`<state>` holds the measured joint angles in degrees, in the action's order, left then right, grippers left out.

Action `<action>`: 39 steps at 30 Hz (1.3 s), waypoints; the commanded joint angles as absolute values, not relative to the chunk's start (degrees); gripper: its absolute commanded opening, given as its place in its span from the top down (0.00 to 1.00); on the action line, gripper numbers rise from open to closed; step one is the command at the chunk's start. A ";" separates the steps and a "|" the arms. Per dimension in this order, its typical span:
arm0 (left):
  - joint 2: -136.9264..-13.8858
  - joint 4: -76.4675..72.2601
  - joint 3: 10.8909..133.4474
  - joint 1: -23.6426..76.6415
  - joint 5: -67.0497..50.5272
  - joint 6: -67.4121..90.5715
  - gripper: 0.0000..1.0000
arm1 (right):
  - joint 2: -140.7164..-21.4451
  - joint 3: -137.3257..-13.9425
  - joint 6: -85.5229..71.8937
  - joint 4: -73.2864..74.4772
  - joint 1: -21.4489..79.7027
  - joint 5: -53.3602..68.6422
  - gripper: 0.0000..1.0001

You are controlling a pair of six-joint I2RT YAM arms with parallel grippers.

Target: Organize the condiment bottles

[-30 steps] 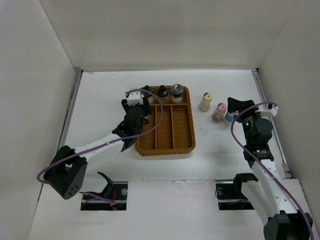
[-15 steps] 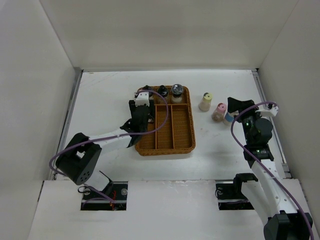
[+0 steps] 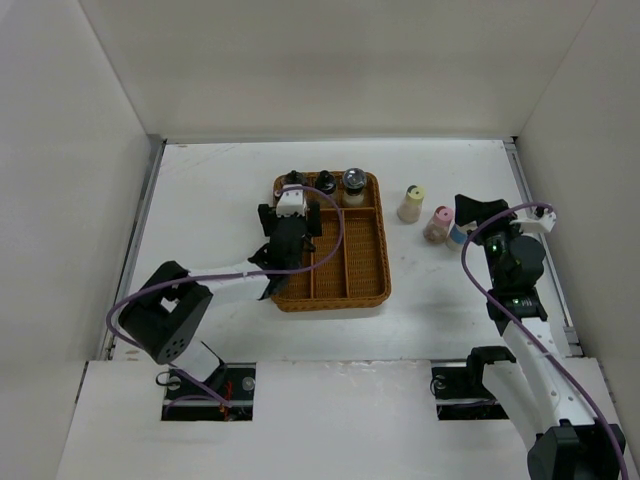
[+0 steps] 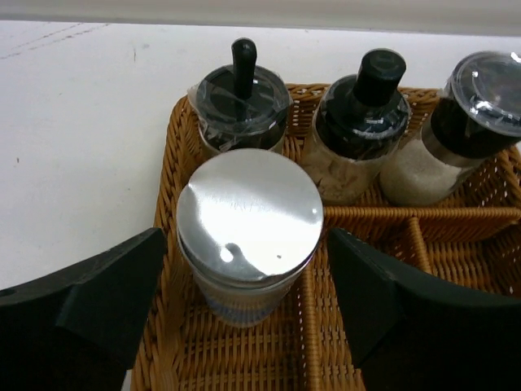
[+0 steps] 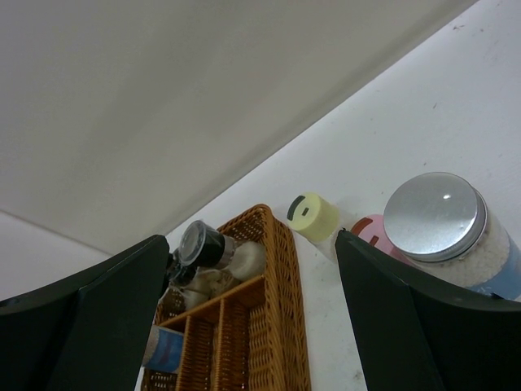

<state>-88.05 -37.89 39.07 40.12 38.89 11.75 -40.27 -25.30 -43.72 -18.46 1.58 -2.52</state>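
In the view from above, we see the wicker tray [image 3: 365, 285] in the middle of the table [image 3: 210, 190]. Three dark-capped bottles [image 3: 325, 183] stand side by side in its far row. The left gripper [image 3: 292, 218] hangs over the far left part of the tray, and what is under it is hidden here. To the right of the tray, on the table, stand the yellow-capped bottle [image 3: 411, 203], the pink-capped bottle [image 3: 437, 223] and, touching the pink one, a blue-banded bottle [image 3: 456, 236]. The right gripper [image 3: 470, 213] is just beside this last bottle.

In the left wrist view, a silver-capped jar [image 4: 248, 232] stands upright in the left compartment of the tray, just in front of the dark-capped bottles. The two black fingers [image 4: 106, 297] of the left gripper are on both sides of the jar. We see a thin gap on each side, so the jaws are released and do not grasp it.

In the right wrist view, the jaws of the right gripper are spread wide and nothing is between them. The blue-banded bottle, with a silver cap, stands close to the right finger, at its far side. The pink cap is behind it, and the yellow cap is near the right wall of the tray.
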 commanded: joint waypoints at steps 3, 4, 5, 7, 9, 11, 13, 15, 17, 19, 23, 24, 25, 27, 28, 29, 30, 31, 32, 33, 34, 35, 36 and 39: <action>-83.85 -41.75 36.48 42.66 44.56 11.95 0.03 | -40.52 -25.22 -42.81 -21.89 2.15 -2.11 0.10; -83.41 -41.75 36.39 43.10 44.91 11.69 0.00 | -40.52 -25.22 -42.63 -21.71 2.15 -2.37 0.10; -82.71 -41.75 36.21 43.37 45.26 11.69 0.00 | -40.52 -25.22 -42.54 -21.71 2.15 -2.37 0.11; -80.87 -41.92 35.95 43.63 45.70 11.60 0.00 | -40.52 -25.31 -42.28 -21.71 2.15 -2.46 0.16; -78.15 -41.92 35.60 43.90 45.79 11.78 0.00 | -40.87 -25.57 -41.93 -21.53 2.41 -2.37 0.30; -73.85 -41.22 35.33 44.77 45.70 12.39 0.00 | -41.04 -26.10 -41.31 -21.10 2.94 -2.20 0.48; -68.58 -40.78 34.98 47.14 46.23 11.87 0.00 | -41.13 -26.89 -40.17 -19.96 3.73 -2.46 0.61; -63.22 -40.26 34.02 49.69 47.02 11.52 0.00 | -41.57 -27.94 -38.59 -18.55 5.04 -3.16 0.70; -58.56 -39.47 31.83 51.97 46.50 12.30 0.00 | -42.27 -28.91 -36.84 -16.80 6.28 -5.00 0.72; -53.99 -37.37 29.11 54.52 44.66 15.28 0.09 | -43.41 -29.62 -34.82 -15.21 7.77 -8.77 0.70; -47.47 -32.26 23.57 59.10 41.93 22.66 0.56 | -42.55 -31.37 -31.30 -8.98 9.88 -20.01 0.38; -46.24 -32.34 21.64 59.71 41.31 23.89 0.59 | -41.93 -32.07 -30.59 -7.31 10.50 -22.39 0.30; -45.36 -32.52 19.79 59.89 40.35 24.95 0.59 | -41.58 -33.04 -29.72 -5.73 10.94 -24.59 0.24; -44.48 -33.92 16.54 59.81 37.63 26.62 0.59 | -42.53 -35.32 -27.52 -2.30 11.20 -28.72 0.16; -44.30 -35.23 14.96 59.29 36.31 27.24 0.59 | -43.76 -36.64 -26.73 -0.28 11.20 -30.92 0.13; -44.21 -36.72 13.55 58.67 35.17 27.94 0.58 | -45.25 -37.96 -26.28 1.82 11.20 -32.94 0.11; -44.38 -38.39 12.40 57.88 34.37 28.56 0.58 | -47.18 -39.36 -25.93 3.59 11.20 -34.26 0.09; -44.91 -40.15 11.52 57.09 33.23 29.00 0.57 | -49.29 -40.77 -25.67 5.26 11.20 -35.23 0.08; -45.52 -41.99 10.82 56.13 31.83 29.09 0.57 | -51.05 -42.00 -25.32 6.40 11.20 -35.68 0.06; -46.14 -43.75 10.20 55.07 30.42 28.92 0.56 | -53.85 -43.84 -24.70 7.90 11.29 -36.29 0.05; -46.49 -44.99 9.59 54.37 29.28 29.26 0.56 | -55.27 -44.90 -24.35 8.69 11.29 -36.65 0.04; -46.58 -46.13 8.80 53.66 27.88 30.14 0.55 | -56.94 -46.22 -23.82 9.57 11.29 -37.26 0.04; -46.58 -47.10 7.92 53.48 26.64 31.45 0.54 | -58.17 -47.19 -23.30 10.19 11.29 -38.22 0.04; -44.57 -46.59 6.16 53.04 24.88 33.48 0.52 | -59.85 -48.78 -21.89 10.99 10.68 -40.86 0.03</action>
